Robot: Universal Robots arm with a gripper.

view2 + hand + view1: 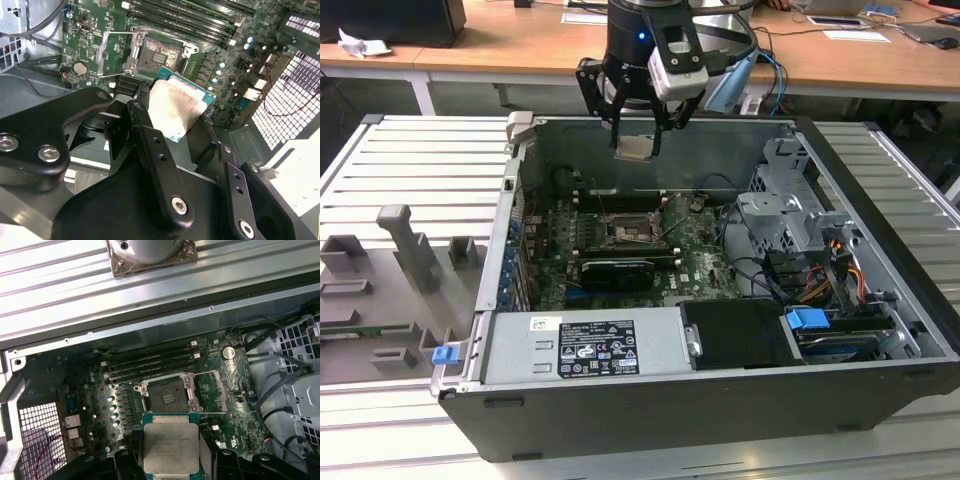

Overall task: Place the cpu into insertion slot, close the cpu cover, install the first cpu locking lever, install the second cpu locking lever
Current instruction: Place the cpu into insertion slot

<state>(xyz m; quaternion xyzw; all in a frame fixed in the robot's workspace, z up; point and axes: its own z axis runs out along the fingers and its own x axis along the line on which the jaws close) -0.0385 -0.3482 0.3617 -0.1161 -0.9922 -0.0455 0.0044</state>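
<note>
The cpu (634, 149) hangs well above the insertion slot (628, 237).

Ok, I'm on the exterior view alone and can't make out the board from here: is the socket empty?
Observer: Yes; in the first wrist view the socket is empty, its contacts bare.
Operator: And the cover?
Observer: In the second wrist view the cover stands swung open beside the socket.
Operator: How's the chip held?
Observer: In the first wrist view the gripper clamps the chip by two opposite edges.
</note>
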